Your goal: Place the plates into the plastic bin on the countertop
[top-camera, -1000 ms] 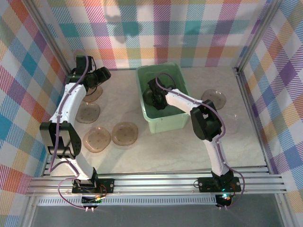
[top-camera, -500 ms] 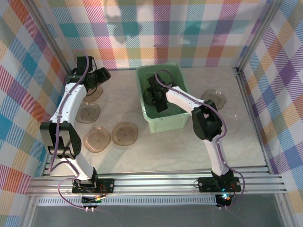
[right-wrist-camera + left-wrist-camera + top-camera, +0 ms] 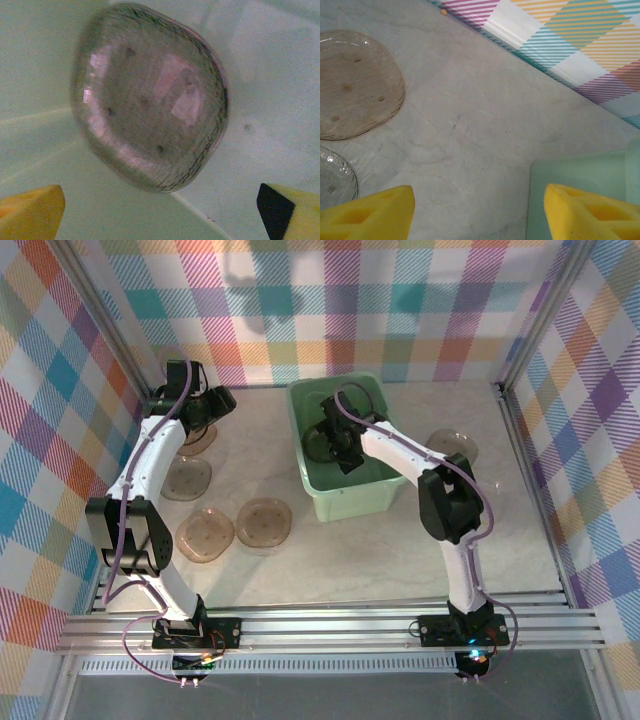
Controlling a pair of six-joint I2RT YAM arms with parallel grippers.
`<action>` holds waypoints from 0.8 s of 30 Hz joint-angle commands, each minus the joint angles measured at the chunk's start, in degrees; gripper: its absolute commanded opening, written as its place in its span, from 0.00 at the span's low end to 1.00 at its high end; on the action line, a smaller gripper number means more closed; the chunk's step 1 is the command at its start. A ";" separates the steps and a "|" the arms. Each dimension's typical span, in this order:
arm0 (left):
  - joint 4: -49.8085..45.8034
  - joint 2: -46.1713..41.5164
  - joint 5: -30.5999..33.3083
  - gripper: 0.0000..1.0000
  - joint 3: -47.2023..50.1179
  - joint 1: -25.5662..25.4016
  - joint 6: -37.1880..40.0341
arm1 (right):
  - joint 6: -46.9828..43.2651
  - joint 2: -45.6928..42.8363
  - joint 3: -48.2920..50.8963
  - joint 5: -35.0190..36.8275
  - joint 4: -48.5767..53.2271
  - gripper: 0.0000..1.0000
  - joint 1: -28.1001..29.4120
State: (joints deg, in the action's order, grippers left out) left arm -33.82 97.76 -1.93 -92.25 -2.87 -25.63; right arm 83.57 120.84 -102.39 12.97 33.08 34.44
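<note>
**Right claw empty over the bin; next plate lies left of the left claw**

Top view: my right gripper (image 3: 340, 445) hangs inside the plastic bin (image 3: 352, 502), jaws spread above a dropped plate (image 3: 318, 446). My left gripper (image 3: 203, 418) hovers by the back-left plates and is the nearer arm to them.

Left wrist: its fingers (image 3: 370, 212) stand wide with nothing between them. A brown plate (image 3: 355, 85) lies on the countertop (image 3: 485, 125), ahead and to the left.

Right wrist: the dropped plate (image 3: 150, 100) lies loose in the bin, clear of both fingers.
</note>
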 commanded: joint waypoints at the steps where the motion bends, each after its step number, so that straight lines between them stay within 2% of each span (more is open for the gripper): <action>1: -4.61 -2.30 1.13 0.69 1.44 -0.29 0.85 | -6.61 -5.65 2.06 4.65 -4.08 0.99 -0.33; 6: -10.73 -3.05 -0.43 0.69 3.14 -0.29 2.49 | -17.38 -9.55 3.02 7.23 -9.76 0.99 -0.42; 10: -15.09 -4.55 -4.16 0.68 6.44 -0.33 7.93 | -27.93 -13.96 9.00 7.66 -22.01 1.00 -0.54; 13: -17.55 -5.20 -8.31 0.68 10.38 -0.29 12.25 | -34.99 -16.94 13.15 4.42 -29.73 0.96 -0.93; 17: -19.39 -4.50 -14.08 0.66 14.91 -0.59 15.33 | -42.64 -18.83 12.48 -0.18 -29.04 0.92 -0.95; 24: -20.17 -2.53 -15.47 0.62 19.82 -2.80 19.43 | -48.59 -22.85 16.53 -6.84 -29.17 0.79 -0.95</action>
State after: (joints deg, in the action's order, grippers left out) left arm -51.22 94.19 -14.39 -73.32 -4.47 -10.09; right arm 40.80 101.54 -87.81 10.66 5.98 33.69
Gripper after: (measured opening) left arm 0.627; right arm 0.800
